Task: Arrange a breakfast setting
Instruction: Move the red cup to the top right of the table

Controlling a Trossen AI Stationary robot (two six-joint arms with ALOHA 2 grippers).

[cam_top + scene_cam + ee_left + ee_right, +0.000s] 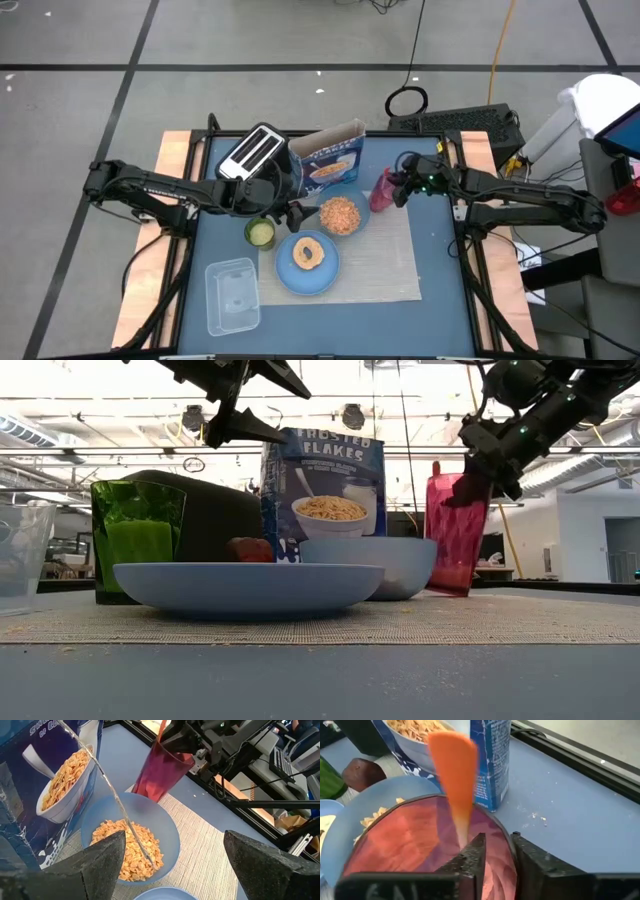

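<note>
Cup [383, 190], translucent purple-pink, stands at the placemat's [385, 270] far edge, directly beneath the right gripper [400, 186], whose fingers straddle its rim [502, 840], one inside and one outside, pinched close on the wall. An orange spoon handle [455, 775] rises from the cup just ahead of the fingers. Judged light, rigid and slick, top-heavy with the spoon; the rim hold looks adequate if lifted level. Left gripper [293, 214] hovers spread apart to the left of the cereal-filled bowl [131, 842], just beside the cereal box [322, 485].
</note>
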